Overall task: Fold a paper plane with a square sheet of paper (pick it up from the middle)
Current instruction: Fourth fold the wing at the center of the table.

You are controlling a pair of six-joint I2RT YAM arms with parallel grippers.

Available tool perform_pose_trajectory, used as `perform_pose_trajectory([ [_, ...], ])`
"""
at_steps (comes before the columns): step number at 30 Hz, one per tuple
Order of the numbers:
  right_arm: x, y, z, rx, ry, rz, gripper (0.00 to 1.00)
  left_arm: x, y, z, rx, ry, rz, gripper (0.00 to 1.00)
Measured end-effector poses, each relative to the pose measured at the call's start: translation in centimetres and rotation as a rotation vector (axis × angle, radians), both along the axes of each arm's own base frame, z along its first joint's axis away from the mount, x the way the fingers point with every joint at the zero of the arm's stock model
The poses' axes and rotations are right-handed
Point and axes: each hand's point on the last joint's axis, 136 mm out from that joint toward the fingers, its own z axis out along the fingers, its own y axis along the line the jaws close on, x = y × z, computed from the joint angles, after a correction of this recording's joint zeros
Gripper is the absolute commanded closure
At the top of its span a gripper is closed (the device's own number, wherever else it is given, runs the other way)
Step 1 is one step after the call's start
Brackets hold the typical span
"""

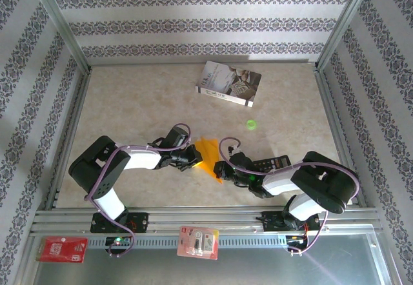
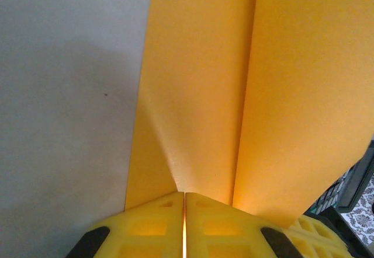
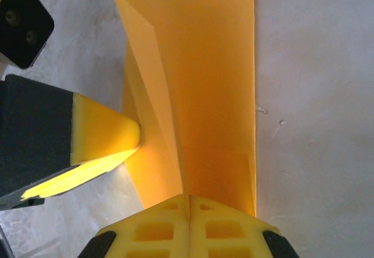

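The square sheet of paper (image 1: 208,151) is orange and lies folded into long layers with a centre crease, low over the table between the two arms. My left gripper (image 1: 192,158) is shut on its left edge. In the left wrist view the paper (image 2: 198,94) runs up from the closed left gripper (image 2: 184,195). My right gripper (image 1: 221,169) is shut on the paper's near end. In the right wrist view the folded paper (image 3: 210,94) rises from the closed right gripper (image 3: 189,197), and the left gripper's yellow finger (image 3: 105,135) presses against its left side.
A grey-white book (image 1: 228,83) lies at the back of the table, with a small green object (image 1: 251,124) in front of it. A black calculator (image 1: 274,164) lies under the right arm. Two packets, one red (image 1: 62,249) and one pale red (image 1: 198,242), rest on the front rail.
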Motion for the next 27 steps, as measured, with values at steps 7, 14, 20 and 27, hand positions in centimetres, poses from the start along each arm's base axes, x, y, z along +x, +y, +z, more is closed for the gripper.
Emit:
perform_pose_trajectory([
  [7, 0.35, -0.46, 0.02, 0.038, 0.016, -0.024, 1.0, 0.0, 0.01, -0.11, 0.006, -0.011, -0.013, 0.92],
  [14, 0.39, -0.53, 0.02, 0.076, 0.037, -0.033, 1.0, 0.13, -0.01, -0.12, 0.012, -0.023, -0.022, 0.92],
  [20, 0.34, -0.6, 0.05, 0.094, 0.049, -0.042, 1.0, 0.22, -0.08, -0.09, 0.017, -0.033, -0.034, 0.92],
  [27, 0.39, -0.69, 0.03, 0.104, 0.064, -0.053, 1.0, 0.27, 0.0, -0.09, 0.032, -0.039, -0.047, 0.92],
])
